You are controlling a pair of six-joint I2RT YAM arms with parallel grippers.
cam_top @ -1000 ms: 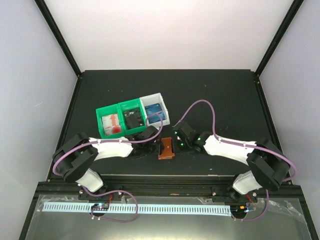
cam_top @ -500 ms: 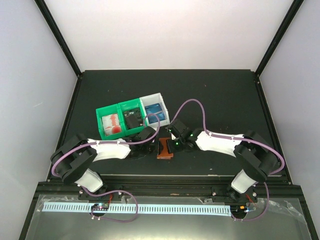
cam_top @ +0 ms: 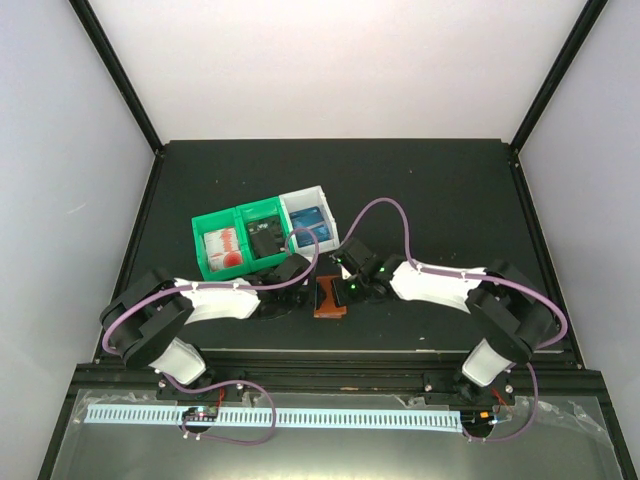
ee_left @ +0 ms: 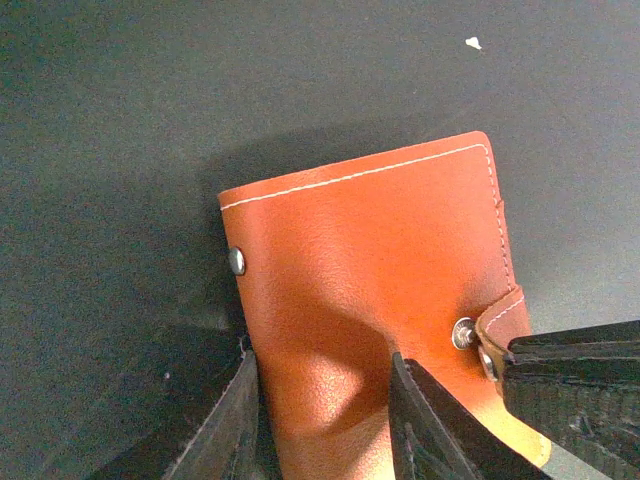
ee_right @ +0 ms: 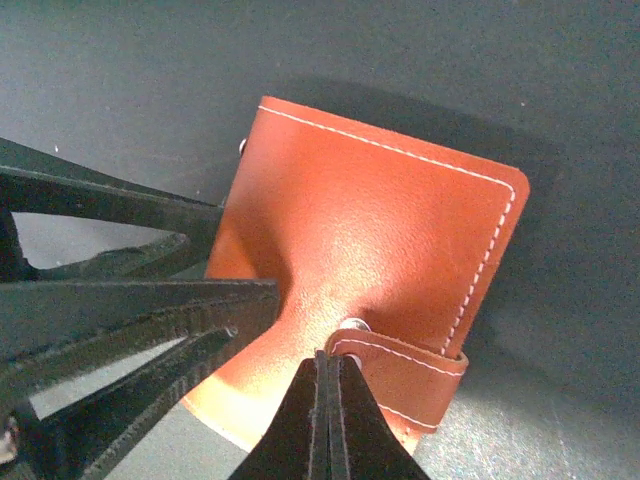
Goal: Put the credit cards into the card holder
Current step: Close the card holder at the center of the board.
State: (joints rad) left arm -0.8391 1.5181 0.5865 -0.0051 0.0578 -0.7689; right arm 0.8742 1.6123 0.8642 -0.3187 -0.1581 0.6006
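Observation:
The reddish-brown card holder (cam_top: 331, 297) lies folded shut on the black table between my grippers. In the left wrist view the card holder (ee_left: 370, 260) buckles between my left gripper's (ee_left: 325, 425) fingers (ee_left: 235, 430), which clamp its near end. My left gripper (cam_top: 303, 288) is at its left side. My right gripper (cam_top: 347, 290) is at its right side. Its shut tips (ee_right: 328, 365) touch the free end of the unsnapped tab (ee_right: 400, 375); I cannot tell if they pinch it. Credit cards stand in the bins: red-and-white (cam_top: 222, 247), black (cam_top: 265, 238), blue (cam_top: 309, 222).
Two green bins (cam_top: 200, 232) and a white bin (cam_top: 322, 192) stand in a row just behind the card holder and my left gripper. The black table (cam_top: 430, 190) extends behind and to the right. The table's front rail runs close under both arms.
My right gripper has moved left from beside the card holder onto its snap tab. The card holder has shifted slightly left. My left arm has barely moved.

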